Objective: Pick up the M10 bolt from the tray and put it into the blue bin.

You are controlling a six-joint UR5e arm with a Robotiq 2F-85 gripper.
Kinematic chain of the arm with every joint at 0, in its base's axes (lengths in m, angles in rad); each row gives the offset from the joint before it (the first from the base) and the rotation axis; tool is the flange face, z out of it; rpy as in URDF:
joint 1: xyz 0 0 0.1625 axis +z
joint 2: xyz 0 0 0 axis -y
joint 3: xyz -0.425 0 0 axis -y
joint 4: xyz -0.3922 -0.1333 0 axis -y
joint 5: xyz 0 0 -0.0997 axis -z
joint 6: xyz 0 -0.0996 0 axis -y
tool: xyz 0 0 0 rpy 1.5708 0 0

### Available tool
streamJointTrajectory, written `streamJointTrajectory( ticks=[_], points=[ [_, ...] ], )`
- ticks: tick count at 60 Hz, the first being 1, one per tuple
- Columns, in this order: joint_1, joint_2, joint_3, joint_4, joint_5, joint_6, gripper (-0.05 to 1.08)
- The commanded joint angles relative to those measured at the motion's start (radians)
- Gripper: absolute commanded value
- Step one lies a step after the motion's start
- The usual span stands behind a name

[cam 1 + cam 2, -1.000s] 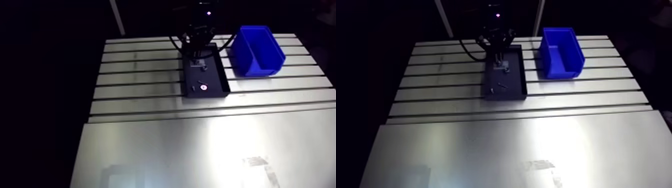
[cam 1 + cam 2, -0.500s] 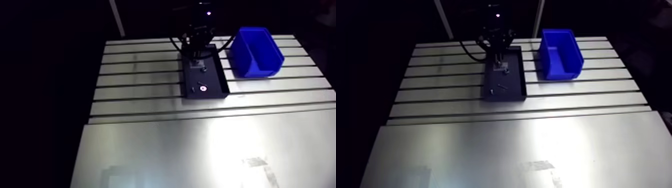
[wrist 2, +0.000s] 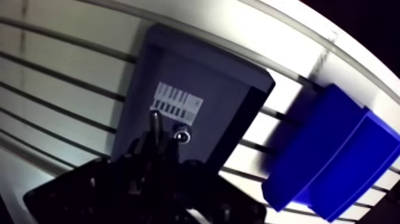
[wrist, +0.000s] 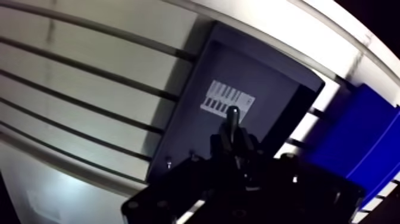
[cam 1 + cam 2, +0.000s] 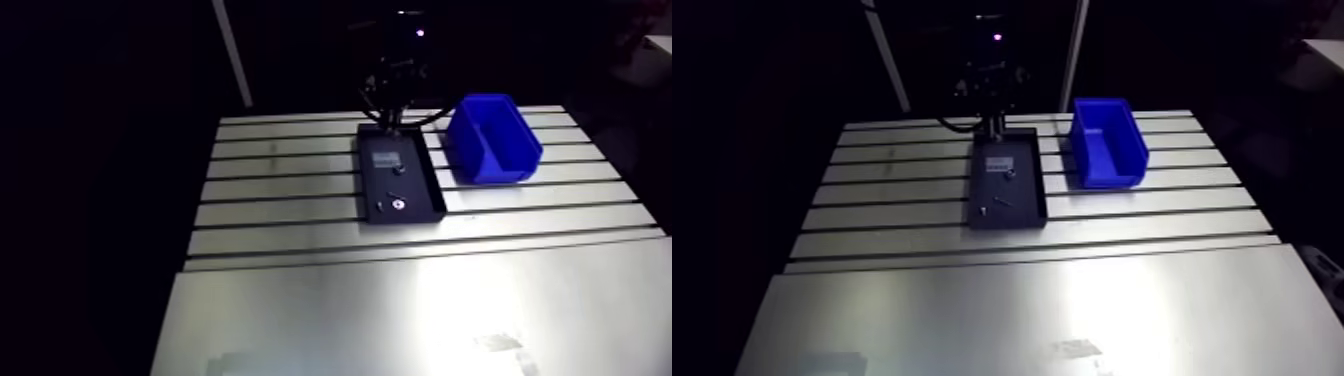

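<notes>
Your jaws hang over the far end of the tray point(image 4: 280, 89), and the M10 bolt point(image 4: 232, 118) is right between them. In the wrist view its dark shank pokes out past the tips, held above the tray floor.

Just beyond the bolt's end a white barcode label point(image 4: 227, 100) lies on that floor. A small shiny round piece point(image 3: 181, 136) sits close beside the jaws. In the arm view you can see a few more small parts point(image 5: 398, 204) toward the tray's near end, well away from the jaws.

The blue bin point(image 3: 333, 149) stands off to one side of the jaws, past the tray's long wall, near the tray but not touching it, with its open side up.

Tray and bin both rest on the counter point(image 4: 89, 77), slotted aluminium with grooves running crosswise beneath them. The stretch farthest from the jaws is a smooth plate point(image 5: 300, 320) with a bright glare on it.

The jaws themselves are drawn in tight and clamped on the bolt's shank. No gap shows on either side of it, and they touch nothing else.
</notes>
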Motion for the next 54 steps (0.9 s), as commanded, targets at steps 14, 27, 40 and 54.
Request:
streamJointTrajectory(
  ticks=[14,27,40,54],
  points=[
    [-0.019,-0.173,-0.009,0.103,-0.019,-0.51,1.05],
    [-0.105,-0.221,-0.016,0.117,-0.03,-0.779,1.05],
    [-0.177,-0.225,-0.032,0.121,-0.049,-1.02,1.06],
    [-0.245,-0.218,-0.042,0.116,-0.047,-1.198,1.06]
  ],
)
